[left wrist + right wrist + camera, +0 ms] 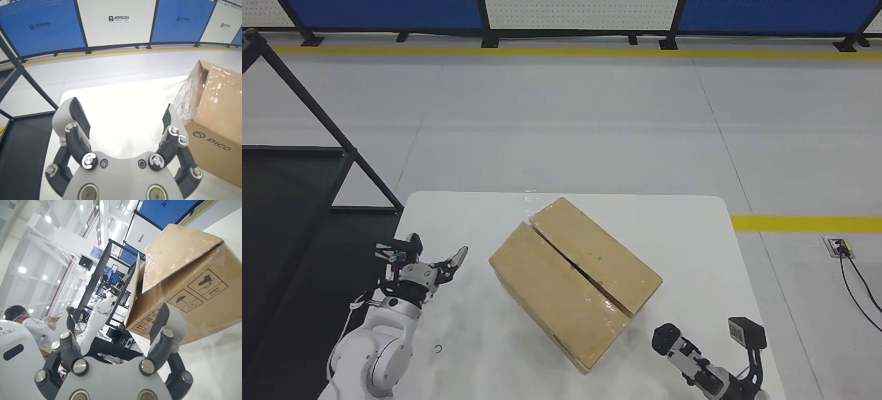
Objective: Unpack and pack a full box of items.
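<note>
One cardboard box (575, 282) sits on the white bench (692, 225). Two grippers flank it, left gripper (122, 106) and right gripper (117, 310), jaws wide, empty.

**White table with one box**

A white table (682, 230) with rounded corners bears a cardboard box (575, 280) near its middle, set askew to the table's edges. The box's top flaps are folded over but not sealed, with a dark gap between them. A small dark ring (438, 349) lies well apart from the box.
</note>
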You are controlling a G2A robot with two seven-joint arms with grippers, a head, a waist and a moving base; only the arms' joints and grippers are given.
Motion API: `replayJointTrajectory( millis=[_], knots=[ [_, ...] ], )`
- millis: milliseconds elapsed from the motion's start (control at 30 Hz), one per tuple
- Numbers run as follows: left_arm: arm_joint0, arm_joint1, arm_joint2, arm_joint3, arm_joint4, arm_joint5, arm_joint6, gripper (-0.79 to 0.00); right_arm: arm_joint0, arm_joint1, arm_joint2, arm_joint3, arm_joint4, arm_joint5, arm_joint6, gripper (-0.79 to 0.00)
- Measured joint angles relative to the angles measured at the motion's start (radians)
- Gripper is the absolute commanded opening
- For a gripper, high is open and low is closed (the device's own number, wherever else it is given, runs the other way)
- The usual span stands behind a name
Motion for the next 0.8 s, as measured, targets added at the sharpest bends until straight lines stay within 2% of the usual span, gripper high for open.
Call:
replayJointTrajectory(
  millis=[333,433,633,800],
  knots=[
    [-0.006,0.000,0.004,0.014,0.009,0.011,-0.004,0.000,-0.021,0.005,0.007,-0.003,-0.014,0.040,0.016,0.000],
    [-0.014,-0.001,0.031,0.043,0.059,0.042,-0.006,0.000,-0.017,0.005,-0.002,-0.007,-0.010,0.054,0.006,0.000],
    [-0.079,-0.004,0.090,0.120,0.101,0.026,0.018,0.000,0.010,0.005,-0.024,0.016,0.023,0.067,-0.001,0.000],
    [-0.133,-0.006,0.134,0.183,0.133,-0.009,0.035,0.000,0.025,0.002,-0.033,0.045,0.023,0.113,-0.062,0.000]
  ],
)
